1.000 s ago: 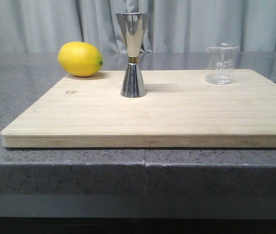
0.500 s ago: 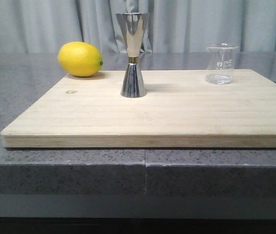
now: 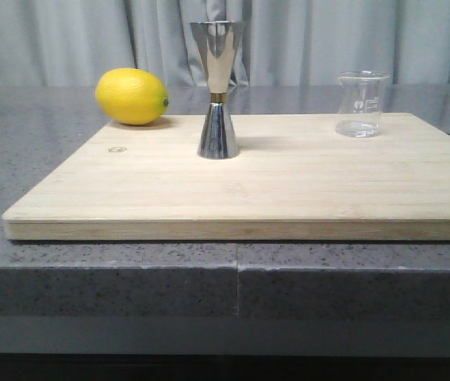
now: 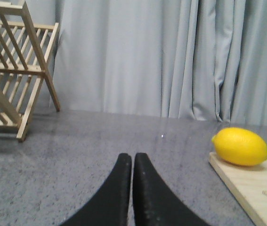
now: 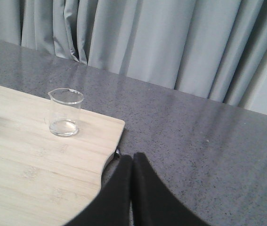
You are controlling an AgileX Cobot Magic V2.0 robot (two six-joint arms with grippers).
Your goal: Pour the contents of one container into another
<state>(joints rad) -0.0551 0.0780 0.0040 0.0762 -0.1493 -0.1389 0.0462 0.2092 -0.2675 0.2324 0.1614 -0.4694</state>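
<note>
A small clear glass beaker [image 3: 361, 104] with white marks stands upright at the far right of the wooden board [image 3: 256, 190]; the right wrist view shows the beaker [image 5: 66, 112] too, with a little clear liquid at its bottom. The steel hourglass jigger [image 3: 217, 89] stands upright mid-board, left of the beaker. My left gripper [image 4: 133, 158] is shut and empty over the grey counter, left of the board. Beside the board's right edge my right gripper [image 5: 132, 157] is shut and empty. Neither gripper shows in the front view.
A yellow lemon [image 3: 131, 96] rests at the board's far left corner, also seen as the lemon [image 4: 240, 146] from the left wrist. A wooden rack [image 4: 12, 75] stands on the counter far left. Grey curtains hang behind the counter.
</note>
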